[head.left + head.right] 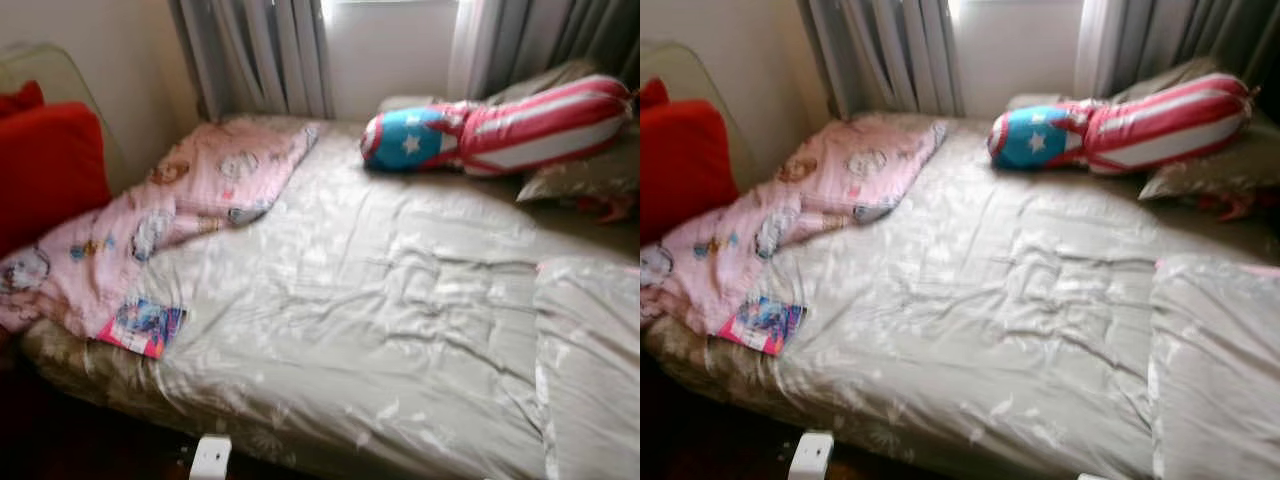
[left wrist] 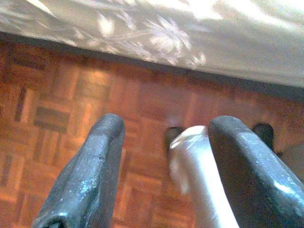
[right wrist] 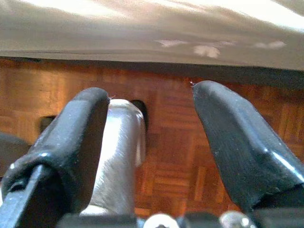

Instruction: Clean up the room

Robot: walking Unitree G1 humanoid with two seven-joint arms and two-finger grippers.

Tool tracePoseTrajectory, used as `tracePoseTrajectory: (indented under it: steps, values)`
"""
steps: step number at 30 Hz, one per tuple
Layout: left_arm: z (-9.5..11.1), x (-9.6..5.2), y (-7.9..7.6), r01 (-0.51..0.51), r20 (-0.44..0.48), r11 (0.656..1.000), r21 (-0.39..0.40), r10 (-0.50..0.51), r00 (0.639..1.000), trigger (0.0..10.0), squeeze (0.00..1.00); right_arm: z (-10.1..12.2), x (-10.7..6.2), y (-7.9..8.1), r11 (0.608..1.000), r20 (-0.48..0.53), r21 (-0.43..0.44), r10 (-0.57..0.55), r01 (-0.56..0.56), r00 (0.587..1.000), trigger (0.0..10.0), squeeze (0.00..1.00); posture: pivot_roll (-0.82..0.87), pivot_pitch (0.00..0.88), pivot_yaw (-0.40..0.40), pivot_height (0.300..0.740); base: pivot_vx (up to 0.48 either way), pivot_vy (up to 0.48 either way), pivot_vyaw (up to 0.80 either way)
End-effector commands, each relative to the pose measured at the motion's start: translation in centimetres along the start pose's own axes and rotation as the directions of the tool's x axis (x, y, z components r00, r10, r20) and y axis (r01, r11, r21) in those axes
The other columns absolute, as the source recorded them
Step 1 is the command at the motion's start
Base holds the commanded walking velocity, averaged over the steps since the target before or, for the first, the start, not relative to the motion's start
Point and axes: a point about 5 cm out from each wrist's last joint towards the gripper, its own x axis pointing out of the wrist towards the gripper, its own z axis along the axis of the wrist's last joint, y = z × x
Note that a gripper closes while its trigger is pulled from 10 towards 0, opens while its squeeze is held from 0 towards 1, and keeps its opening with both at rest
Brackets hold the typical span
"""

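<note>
Left gripper (image 2: pixel 164 166) agape over parquet floor (image 2: pixel 61 104), rumpled bedspread (image 1: pixel 380 300)

Bed cover (image 1: pixel 380 300): pale grey-beige, faint white flower print, centre of frame. Blanket (image 1: pixel 150 220) at left: pink with cartoon figures. Booklet (image 1: pixel 143 327) at lower left: blue and pink. Cushion (image 1: pixel 45 165) at far left: plain red. Long pillow (image 1: pixel 500 130) at upper right: blue end with white star, red and white stripes. Curtains (image 1: pixel 255 55) at top: grey. Floor (image 2: pixel 95 95): reddish-brown parquet. Left gripper (image 2: pixel 164 175) and right gripper (image 3: pixel 149 142): black fingers, spread apart.
</note>
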Motion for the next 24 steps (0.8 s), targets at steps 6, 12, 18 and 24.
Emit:
tracePoseTrajectory:
  steps: [6, 12, 18, 24]
  values:
    - [-0.87, -0.26, 1.0, -0.028, -0.032, 1.0, 0.009, 0.029, 0.999, 10.0, 0.0, 0.11, 0.1, 0.74, 0.999, 0.007, 0.038, 0.008, -0.008, 1.0, 10.0, 0.0, -0.05, 0.0, 0.018, 0.74, 0.0, 0.48, 0.0]
    - [-0.88, -0.27, 1.03, -0.03, -0.032, 1.0, 0.01, 0.03, 0.999, 10.0, 0.0, 0.1, 0.08, 0.83, 0.999, 0.011, 0.048, 0.017, -0.018, 1.0, 10.0, 0.0, -0.05, 0.0, 0.017, 0.74, 0.0, 0.48, 0.0]
    - [-0.72, -0.25, 1.13, -0.031, -0.028, 0.999, 0.009, 0.031, 0.999, 10.0, 0.0, 0.28, 0.11, 0.95, 0.998, 0.023, 0.059, 0.027, -0.029, 0.999, 10.0, 0.0, -0.05, 0.0, 0.018, 0.74, 0.0, 0.48, 0.0]
    - [-0.75, -0.26, 1.2, -0.034, -0.029, 0.999, 0.007, 0.034, 0.999, 10.0, 0.0, 0.29, 0.12, 1.01, 0.998, 0.02, 0.051, 0.03, -0.031, 0.999, 10.0, 0.0, -0.05, 0.0, 0.019, 0.74, 0.0, 0.479, 0.0]
